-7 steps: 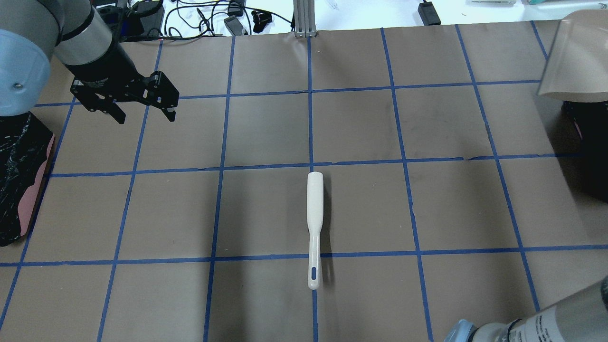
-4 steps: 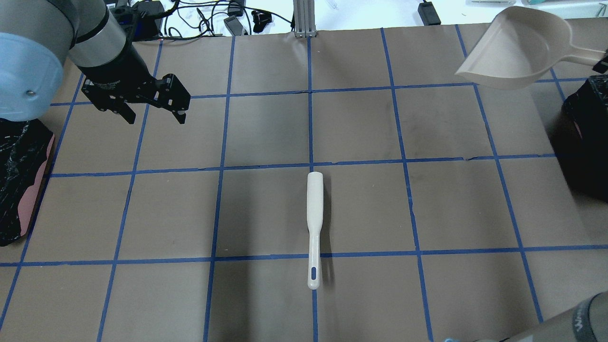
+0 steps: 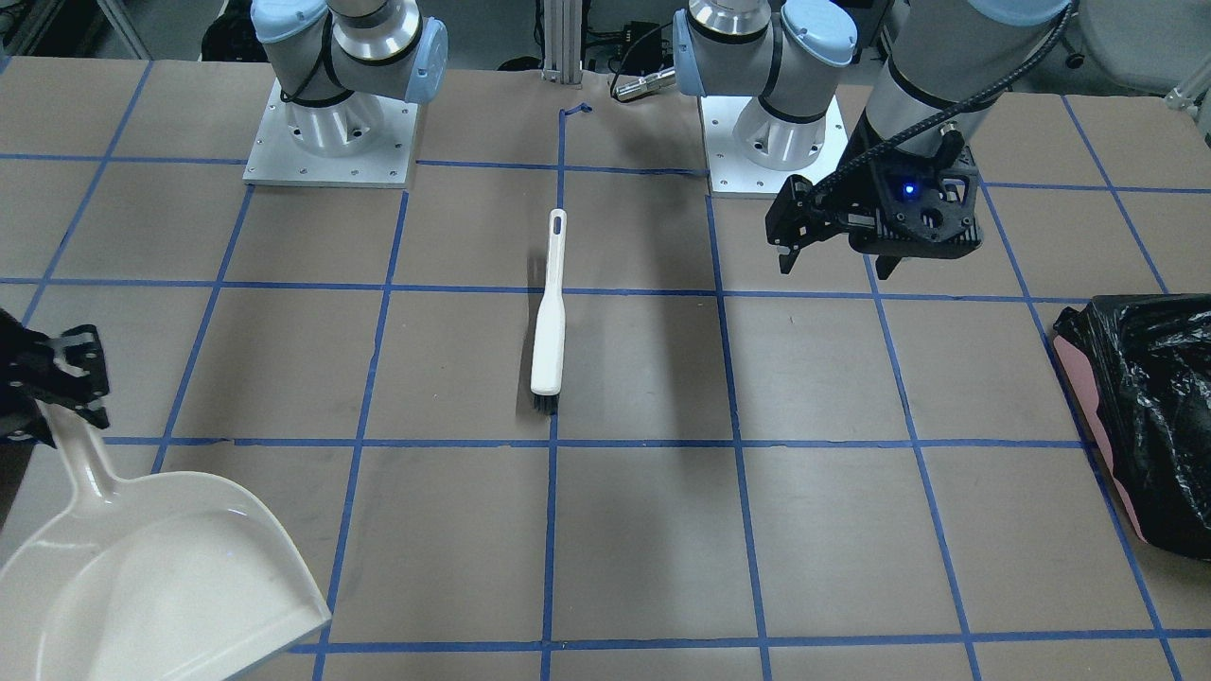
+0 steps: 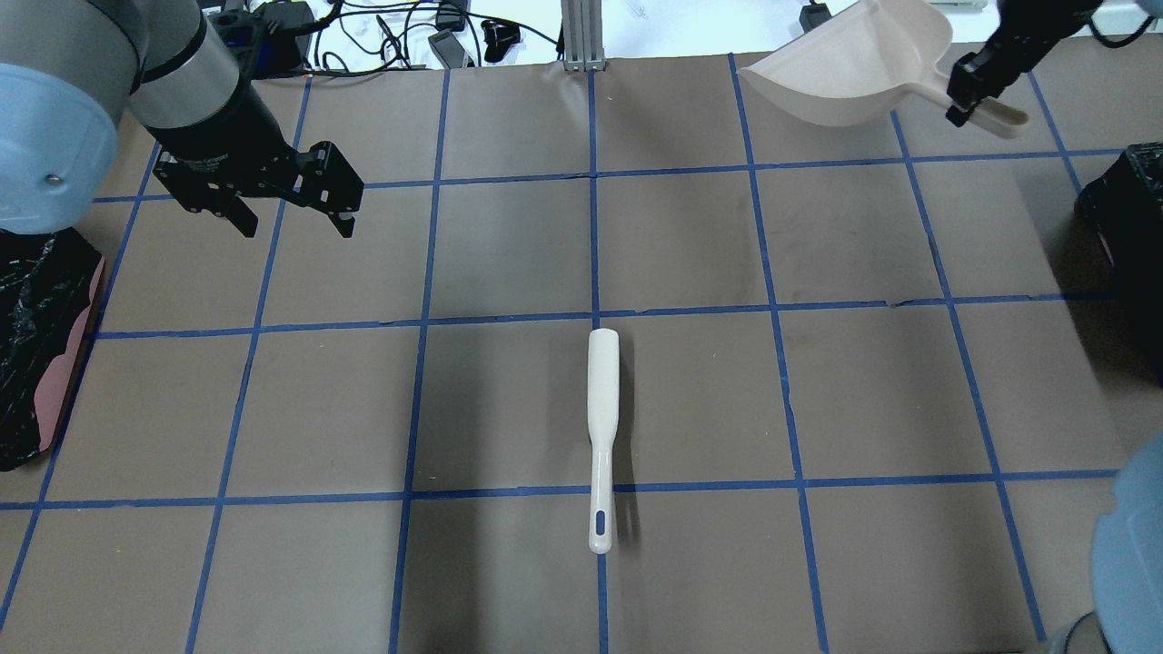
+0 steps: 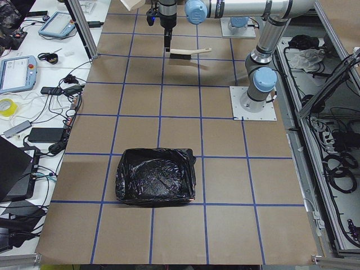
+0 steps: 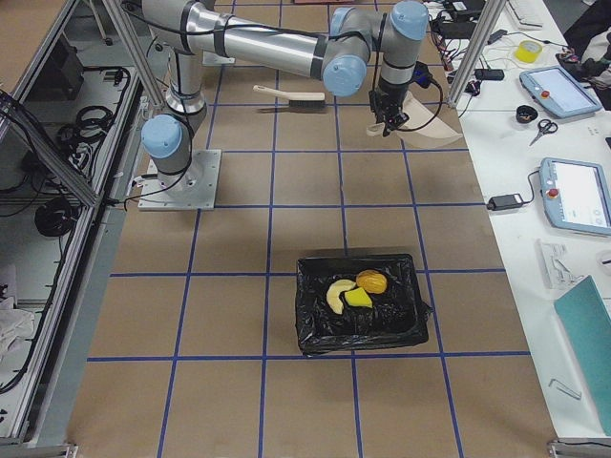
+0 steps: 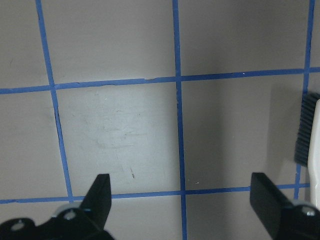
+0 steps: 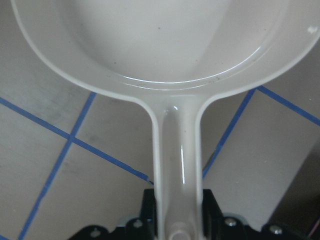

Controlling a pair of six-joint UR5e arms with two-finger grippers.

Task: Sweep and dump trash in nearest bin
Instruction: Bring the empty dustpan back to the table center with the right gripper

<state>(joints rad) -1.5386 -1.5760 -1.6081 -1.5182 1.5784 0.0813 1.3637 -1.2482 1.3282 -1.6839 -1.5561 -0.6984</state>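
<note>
The trash lies in the black-lined bin [image 6: 315, 334] by my right arm: a tan croissant [image 6: 335, 295], a yellow-and-green sponge [image 6: 359, 300] and a golden-brown roll [image 6: 371, 282]. My right gripper [image 4: 965, 95] is shut on the handle of the beige dustpan [image 4: 845, 68] and holds it in the air over the far right of the table. The pan [image 8: 160, 40] is empty. My left gripper [image 4: 295, 225] is open and empty above the far left of the table. The white brush [image 4: 602, 400] lies flat at the table's middle, and its bristle end shows in the left wrist view [image 7: 304, 131].
A second black-lined bin [image 4: 36, 345] stands at the table's left edge. The right bin [image 4: 1127, 245] is at the right edge. Cables and devices lie beyond the far edge. The brown table carries a blue tape grid.
My right arm has swung the dustpan away from the right bin, leftward and toward the far edge. My left gripper has shifted slightly right and stays open.
</note>
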